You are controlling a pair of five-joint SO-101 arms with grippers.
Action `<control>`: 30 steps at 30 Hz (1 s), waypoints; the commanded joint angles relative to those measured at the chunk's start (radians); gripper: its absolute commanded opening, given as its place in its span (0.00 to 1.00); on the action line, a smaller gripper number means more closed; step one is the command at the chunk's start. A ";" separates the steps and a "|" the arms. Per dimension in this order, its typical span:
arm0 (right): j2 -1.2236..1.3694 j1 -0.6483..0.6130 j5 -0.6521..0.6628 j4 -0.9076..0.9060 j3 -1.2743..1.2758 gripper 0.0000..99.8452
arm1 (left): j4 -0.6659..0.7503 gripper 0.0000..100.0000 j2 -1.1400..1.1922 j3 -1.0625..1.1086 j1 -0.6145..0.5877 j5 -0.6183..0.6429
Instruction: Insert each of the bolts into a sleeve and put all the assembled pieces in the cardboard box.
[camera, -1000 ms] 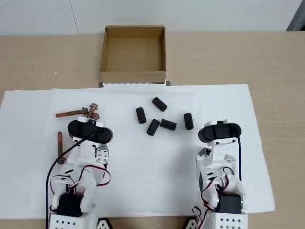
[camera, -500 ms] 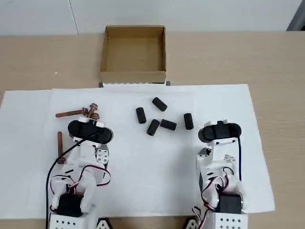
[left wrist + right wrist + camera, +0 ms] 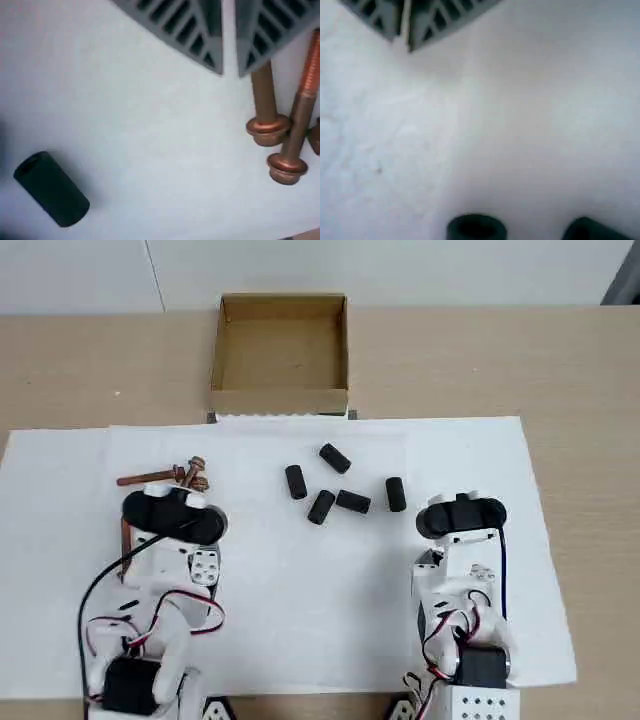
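Several copper bolts lie at the paper's left: one long bolt (image 3: 148, 478), a small cluster (image 3: 196, 473), and another bolt (image 3: 125, 537) partly under my left arm (image 3: 172, 518). In the left wrist view my left gripper (image 3: 230, 71) is shut and holds nothing, just above the paper, its tips beside the shaft of one bolt (image 3: 264, 107) of two (image 3: 296, 127). A black sleeve (image 3: 51, 188) lies farther off. Several black sleeves (image 3: 321, 506) are scattered mid-paper. My right gripper (image 3: 405, 44) is shut over bare paper, with two sleeves (image 3: 476, 228) ahead. The cardboard box (image 3: 229, 350) stands open behind.
White paper (image 3: 330, 590) covers the near half of the wooden table (image 3: 560, 360). My right arm (image 3: 460, 517) stands just right of the nearest sleeve (image 3: 396, 494). Bare paper lies between the two arms.
My left arm has shifted a little to the left, over the lone bolt at the paper's left. The right arm, bolts and sleeves have not moved.
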State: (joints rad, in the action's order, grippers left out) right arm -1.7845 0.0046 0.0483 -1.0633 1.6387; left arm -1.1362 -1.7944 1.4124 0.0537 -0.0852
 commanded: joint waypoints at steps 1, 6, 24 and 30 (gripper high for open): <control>-0.001 0.004 -0.008 0.019 -0.005 0.00 | -0.044 0.01 0.097 -0.151 -0.003 -0.005; -0.001 0.004 -0.008 0.019 -0.005 0.00 | -0.081 0.01 0.334 -0.390 -0.003 -0.002; -0.001 0.002 -0.008 0.019 -0.005 0.00 | -0.373 0.01 0.822 -0.937 -0.006 0.112; -0.001 0.001 -0.014 0.019 -0.006 0.00 | -0.373 0.01 0.832 -0.932 -0.006 0.112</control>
State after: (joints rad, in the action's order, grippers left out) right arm -1.7845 0.0046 0.0453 -1.0633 1.6387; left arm -1.5075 -0.9643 0.5148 0.0537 0.0192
